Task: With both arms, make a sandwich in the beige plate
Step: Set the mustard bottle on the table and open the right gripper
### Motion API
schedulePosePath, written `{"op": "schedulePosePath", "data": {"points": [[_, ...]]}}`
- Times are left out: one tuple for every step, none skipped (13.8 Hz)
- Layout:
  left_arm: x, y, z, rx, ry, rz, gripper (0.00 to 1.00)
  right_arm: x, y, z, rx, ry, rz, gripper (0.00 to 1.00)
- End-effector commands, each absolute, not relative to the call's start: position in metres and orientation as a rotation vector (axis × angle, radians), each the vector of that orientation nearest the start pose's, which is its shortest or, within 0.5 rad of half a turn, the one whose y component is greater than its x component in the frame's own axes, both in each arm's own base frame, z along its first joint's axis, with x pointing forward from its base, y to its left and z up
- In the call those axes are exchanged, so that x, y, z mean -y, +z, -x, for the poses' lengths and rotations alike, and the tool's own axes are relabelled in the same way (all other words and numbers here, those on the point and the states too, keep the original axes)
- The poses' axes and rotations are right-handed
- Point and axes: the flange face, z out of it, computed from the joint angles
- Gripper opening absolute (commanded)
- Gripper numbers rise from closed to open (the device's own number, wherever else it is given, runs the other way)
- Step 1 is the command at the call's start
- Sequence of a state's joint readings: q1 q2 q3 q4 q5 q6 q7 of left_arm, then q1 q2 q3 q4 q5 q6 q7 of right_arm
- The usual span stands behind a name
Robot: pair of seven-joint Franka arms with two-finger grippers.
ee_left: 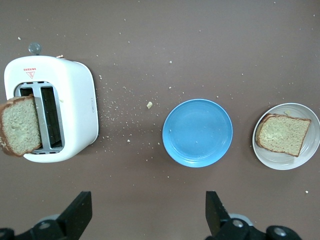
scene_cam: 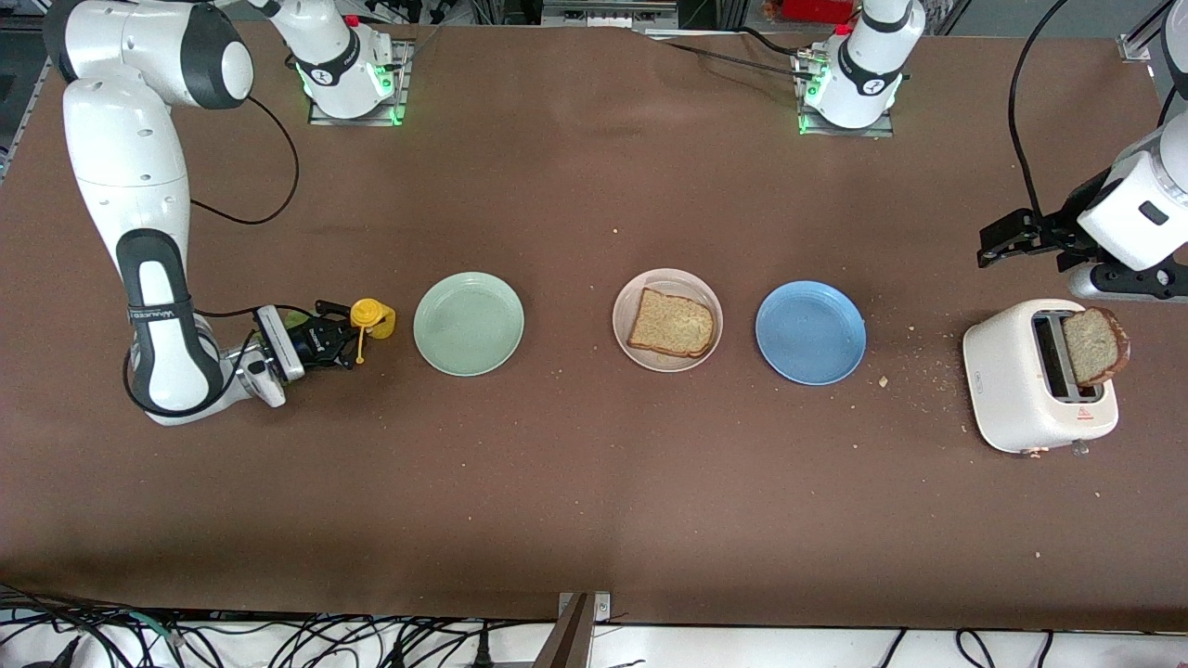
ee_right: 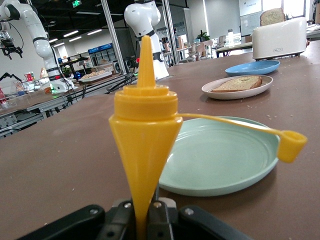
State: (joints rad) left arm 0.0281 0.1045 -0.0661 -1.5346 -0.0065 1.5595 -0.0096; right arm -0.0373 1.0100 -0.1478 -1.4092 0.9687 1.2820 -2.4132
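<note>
The beige plate (scene_cam: 640, 288) lies mid-table with one brown bread slice (scene_cam: 673, 323) flat in it. A second slice (scene_cam: 1095, 345) sticks up out of the white toaster (scene_cam: 1021, 390) at the left arm's end. My left gripper (scene_cam: 998, 243) hangs open and empty over the table beside the toaster; its wrist view shows bare table between its fingers (ee_left: 80, 215), with the toaster (ee_left: 75, 100) and the beige plate (ee_left: 312, 150) farther off. My right gripper (scene_cam: 345, 334) is low at the right arm's end, shut on a yellow squeeze bottle (ee_right: 145, 130) next to the mint-green plate (scene_cam: 469, 323).
A blue plate (scene_cam: 810, 332) lies between the beige plate and the toaster. Crumbs are scattered on the brown table around the toaster. The bottle's tethered cap (ee_right: 292, 145) dangles short of the mint-green plate's rim. The table's front edge has cables below it.
</note>
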Motion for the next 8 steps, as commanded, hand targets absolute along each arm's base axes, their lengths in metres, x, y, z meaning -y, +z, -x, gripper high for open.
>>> {"op": "schedulePosePath", "data": {"points": [[0.014,0.584,-0.587,-0.034,0.12,3.144,1.0,-0.002,0.097,-0.614,1.5,-0.6,1.074,0.1],[0.015,0.584,-0.586,-0.079,0.123,3.145,1.0,-0.002,0.096,-0.614,1.496,-0.599,1.076,0.19],[0.016,0.584,-0.586,-0.132,0.123,3.144,1.0,-0.002,0.096,-0.614,1.496,-0.597,1.075,0.44],[0.017,0.584,-0.586,-0.154,0.122,3.144,1.0,0.001,0.096,-0.613,1.489,-0.596,1.082,0.96],[0.015,0.582,-0.586,-0.147,0.13,3.144,1.0,0.007,0.098,-0.613,1.485,-0.586,1.094,1.0],[0.015,0.582,-0.585,-0.145,0.142,3.144,1.0,0.013,0.1,-0.614,1.478,-0.575,1.117,1.0],[0.014,0.581,-0.585,-0.145,0.147,3.144,1.0,0.024,0.104,-0.616,1.468,-0.552,1.157,1.0],[0.016,0.58,-0.585,-0.147,0.156,3.143,1.0,0.028,0.109,-0.619,1.461,-0.535,1.185,1.0]]}}
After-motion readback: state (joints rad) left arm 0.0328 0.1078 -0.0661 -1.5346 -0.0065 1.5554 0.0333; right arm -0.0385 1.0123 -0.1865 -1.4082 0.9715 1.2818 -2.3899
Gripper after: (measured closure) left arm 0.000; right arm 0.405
